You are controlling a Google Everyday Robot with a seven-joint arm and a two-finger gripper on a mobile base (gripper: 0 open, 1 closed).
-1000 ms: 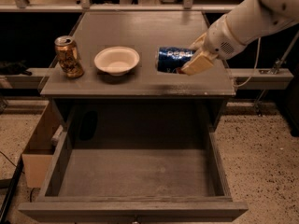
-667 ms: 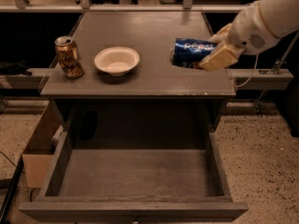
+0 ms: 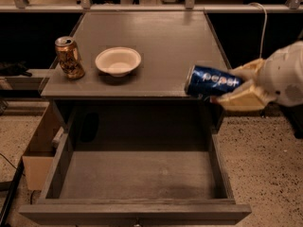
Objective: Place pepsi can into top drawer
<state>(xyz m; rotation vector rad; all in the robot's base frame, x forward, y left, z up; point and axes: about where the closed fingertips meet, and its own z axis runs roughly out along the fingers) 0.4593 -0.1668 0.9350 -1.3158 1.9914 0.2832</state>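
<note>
Camera view, sole view, all places given from the cabinet [image 3: 161, 41]. Item one: my gripper [image 3: 227, 86], at the cabinet's front right corner, level with the top's front edge; cream fingers [image 3: 239, 100] narrowed and clamped on the pepsi can [image 3: 208, 82], one finger along its upper side, one beneath it. My white arm runs off past the cabinet's right side. Item two: the pepsi can, blue with white lettering, held on its side in the air, its round end turned left toward the cabinet's middle. It overlaps the top's front right corner as seen here, and whether it touches the wood I cannot tell. It is not inside the drawer. Item three: the top drawer [image 3: 137, 174], pulled out from the cabinet's front, grey, shallow, low walls, flat bare bottom, nearly as wide as the cabinet; its right wall lies below and in front of my gripper. Item four: a gold-brown patterned can [image 3: 69, 57], upright on the cabinet's top near the left edge. Item five: a pale shallow bowl [image 3: 118, 61], on the top just right of that can, well apart from my gripper. Item six: a cardboard box [image 3: 40, 150], on the floor against the cabinet's left side beside the drawer. Item seven: speckled floor [image 3: 265, 150], to the cabinet's right and left.
</note>
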